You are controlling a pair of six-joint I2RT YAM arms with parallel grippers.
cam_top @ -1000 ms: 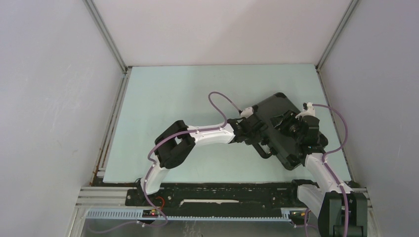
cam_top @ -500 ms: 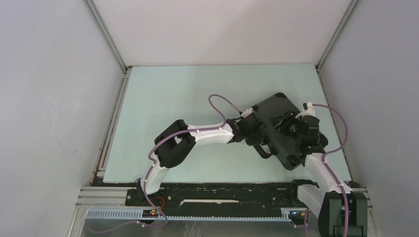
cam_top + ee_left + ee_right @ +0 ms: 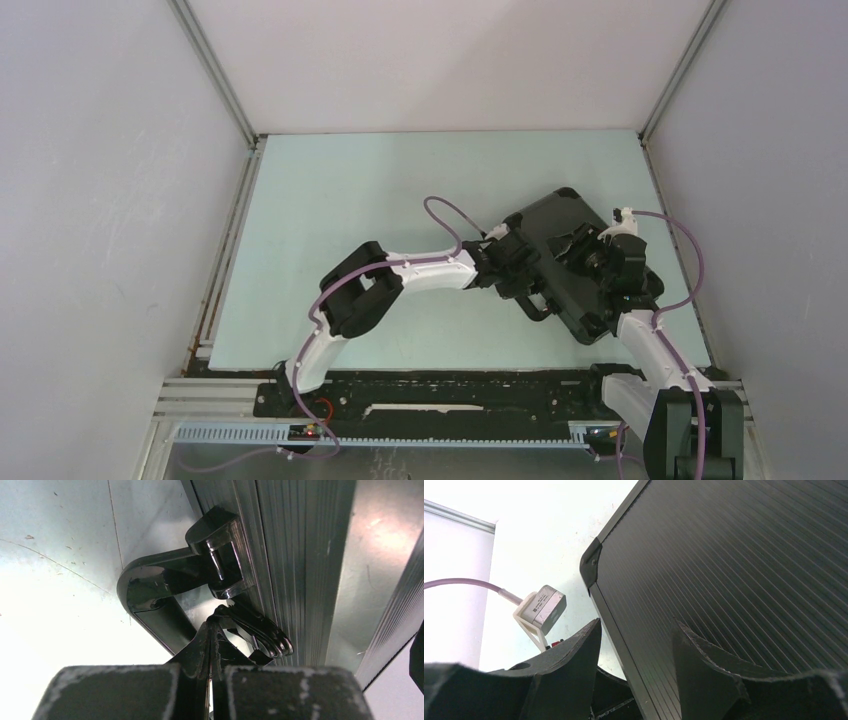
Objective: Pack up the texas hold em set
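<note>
Left jaws together at case handle (image 3: pixel 150 587)

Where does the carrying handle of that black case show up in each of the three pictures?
Top external: the handle sticks out from the case's near-left long edge.
Left wrist: a glossy loop, centre-left, just beyond the closed left fingers.
Right wrist: not in it; only the ribbed lid shows.
Shared landmark: the case's ribbed black shell, in all three.

My lab robot cell: white panels (image 3: pixel 440 60) on aluminium framing (image 3: pixel 215 70) wall in the green table (image 3: pixel 350 200), left arm (image 3: pixel 420 272) and right arm (image 3: pixel 650 345) bolted at its near edge.
</note>
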